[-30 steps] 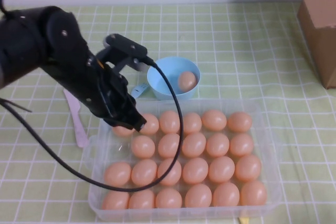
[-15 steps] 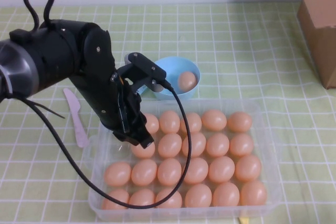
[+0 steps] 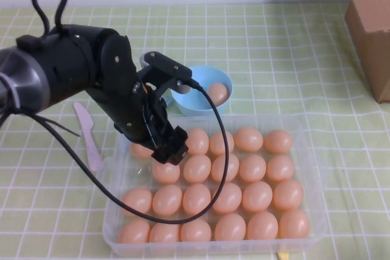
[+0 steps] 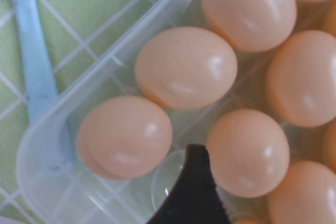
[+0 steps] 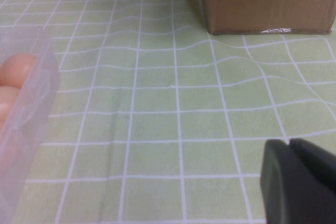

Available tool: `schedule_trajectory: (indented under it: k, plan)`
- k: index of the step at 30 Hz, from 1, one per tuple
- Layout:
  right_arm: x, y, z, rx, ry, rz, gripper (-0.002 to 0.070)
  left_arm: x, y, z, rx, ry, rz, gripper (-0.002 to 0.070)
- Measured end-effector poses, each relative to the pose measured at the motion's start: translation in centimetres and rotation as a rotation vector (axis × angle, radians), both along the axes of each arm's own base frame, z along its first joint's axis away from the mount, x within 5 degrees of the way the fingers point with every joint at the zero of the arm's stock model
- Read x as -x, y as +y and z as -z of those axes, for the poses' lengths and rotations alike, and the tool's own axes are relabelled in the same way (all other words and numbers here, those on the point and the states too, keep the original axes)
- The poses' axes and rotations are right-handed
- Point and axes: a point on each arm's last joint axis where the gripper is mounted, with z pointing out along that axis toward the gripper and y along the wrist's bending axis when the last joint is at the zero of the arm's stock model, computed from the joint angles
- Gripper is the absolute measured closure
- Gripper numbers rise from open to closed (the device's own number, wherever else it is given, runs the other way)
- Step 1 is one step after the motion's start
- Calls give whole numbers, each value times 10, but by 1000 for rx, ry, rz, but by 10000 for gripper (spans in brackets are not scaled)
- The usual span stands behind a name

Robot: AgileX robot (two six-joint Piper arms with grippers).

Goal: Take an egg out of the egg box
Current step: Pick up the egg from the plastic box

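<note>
egg: small, smooth, peach-orange, slightly glossy with pale highlights; the one nearest the left gripper sits in the back-left part of the egg box [image 4: 185, 67], partly hidden under the gripper in the high view
other eggs: same colour and shape, filling all but one cup of the grid [image 3: 226, 198]; cannot tell them apart by look
egg box: large clear plastic tray, rounded corners, front centre of the table [image 3: 308, 141]; wall and rim show in the left wrist view [image 4: 100, 74]; one corner also shows in the right wrist view [image 5: 31, 98]
left gripper: black, down over the back-left eggs inside the egg box [image 3: 169, 149]; one dark fingertip shows in the wrist view [image 4: 191, 192], between two eggs; cannot tell how wide the fingers are, but they hold nothing
right gripper: out of the high view; dark fingertips at the edge of its wrist view [image 5: 296, 182], low over bare tablecloth, pressed together with only a thin seam, holding nothing
bowl: small, light blue, just behind the egg box [image 3: 198, 106], one egg inside [image 3: 217, 94]
knife [image 3: 89, 138]: pale pink plastic, flat on the cloth left of the egg box
blue utensil: light-blue plastic handle, lying beside the egg box corner [image 4: 32, 51]
cardboard box: brown, far right back [image 3: 370, 22]; plain face in the right wrist view [image 5: 262, 1]
tablecloth: green with white grid [image 3: 292, 47]
writing: no brand, label or text readable anywhere
</note>
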Motion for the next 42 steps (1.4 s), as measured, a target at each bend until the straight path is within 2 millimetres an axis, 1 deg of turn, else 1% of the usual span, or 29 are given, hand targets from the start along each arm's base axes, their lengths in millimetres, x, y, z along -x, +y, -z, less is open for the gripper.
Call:
schedule_trajectory:
  k: [3, 8, 14, 21, 24, 28, 31, 37, 42]
  plan:
    - [0, 0, 0, 0, 0, 0, 694, -3, -2, 12, -19, 33, -1, 153]
    - [0, 0, 0, 0, 0, 0, 694, -8, -5, 38, -58, 111, -19, 153]
    - [0, 0, 0, 0, 0, 0, 694, -10, -7, 54, -79, 156, -27, 153]
    - [0, 0, 0, 0, 0, 0, 694, -11, -7, 57, -82, 161, -29, 158]
    - [0, 0, 0, 0, 0, 0, 694, -11, -7, 57, -83, 163, -29, 188]
    - [0, 0, 0, 0, 0, 0, 694, -11, -7, 57, -83, 163, -29, 251]
    - [0, 0, 0, 0, 0, 0, 694, -11, -7, 57, -83, 163, -29, 279]
    - [0, 0, 0, 0, 0, 0, 694, -11, -7, 58, -83, 165, -29, 319]
    - [0, 0, 0, 0, 0, 0, 694, -11, -7, 58, -83, 165, -29, 319]
